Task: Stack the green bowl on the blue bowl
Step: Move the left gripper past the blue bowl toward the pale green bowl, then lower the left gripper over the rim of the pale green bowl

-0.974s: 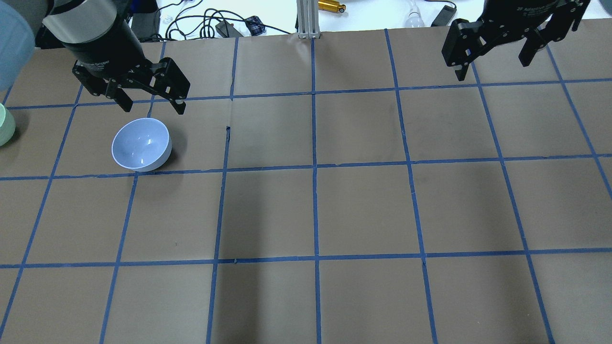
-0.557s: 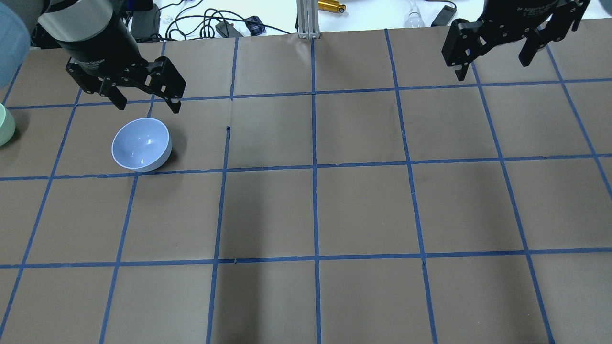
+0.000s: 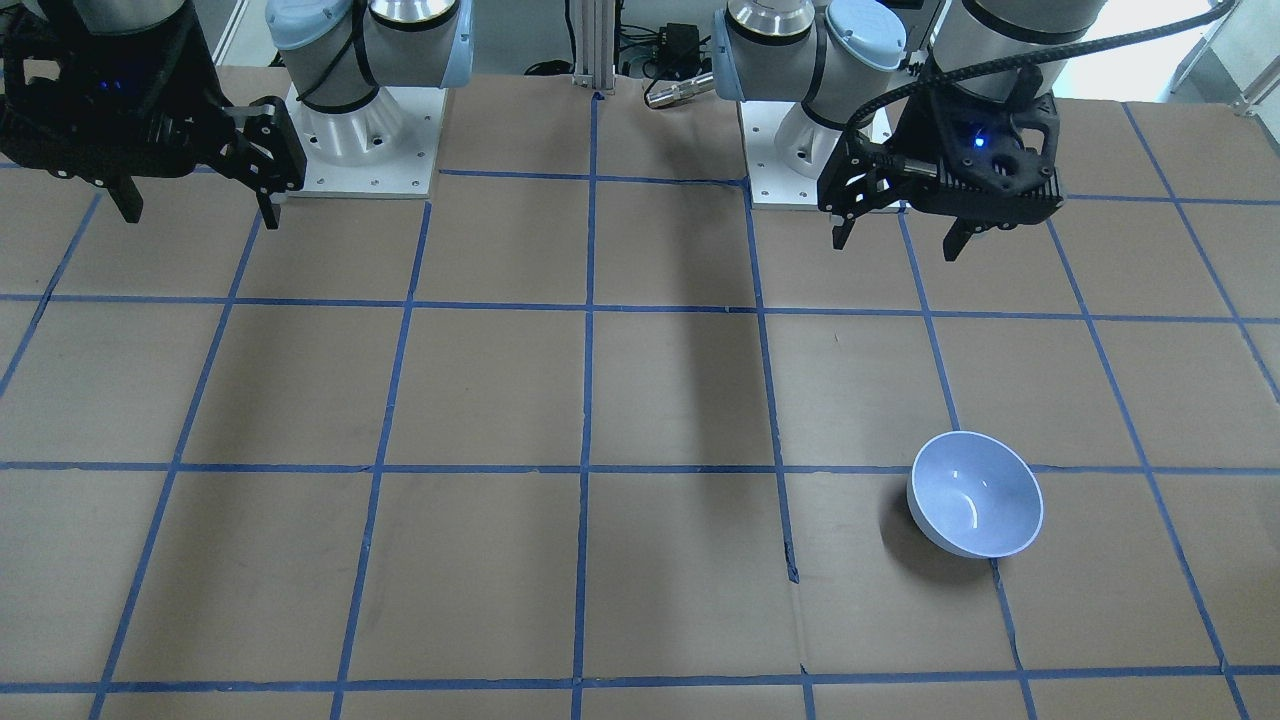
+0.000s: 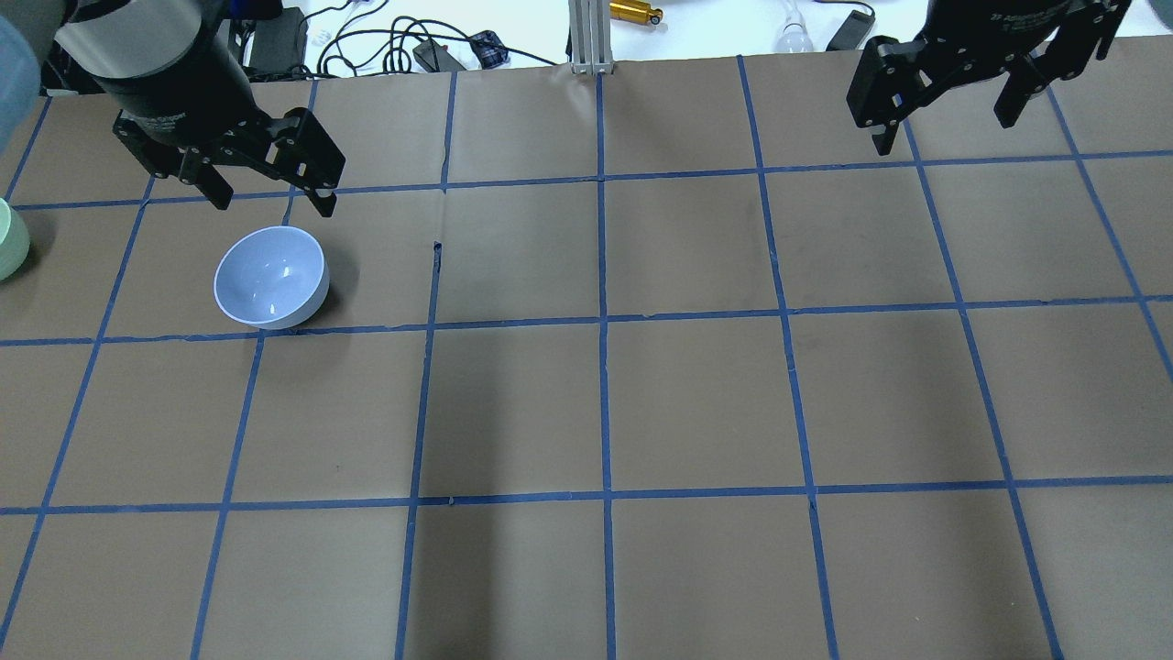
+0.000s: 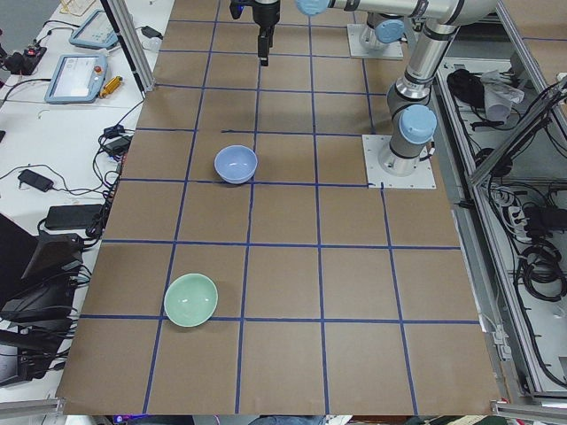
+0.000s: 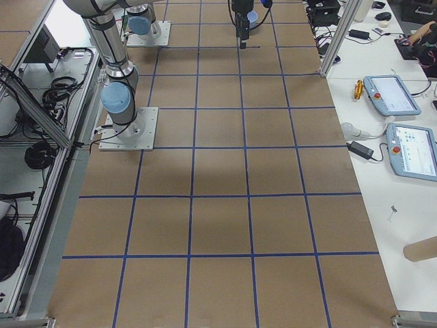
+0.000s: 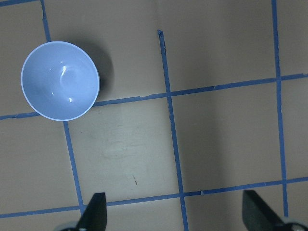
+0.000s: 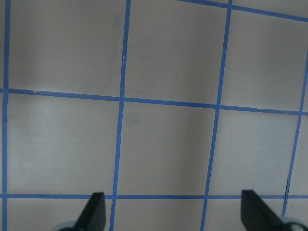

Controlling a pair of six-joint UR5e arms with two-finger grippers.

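The left gripper [image 4: 275, 205], near the blue bowl [image 4: 271, 277], and the right gripper [image 4: 945, 135] are held spread and empty, presumably readied for grasping, while the green bowl [image 5: 190, 299] is set well apart toward the table [image 5: 354, 292]'s left end.

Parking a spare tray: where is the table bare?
Right of the glossy pale blue bowl, the taped brown paper lies bare across to under the right tool. Crowded only at the robot's left end: that bowl, the round mint-green bowl, the hovering left tool.
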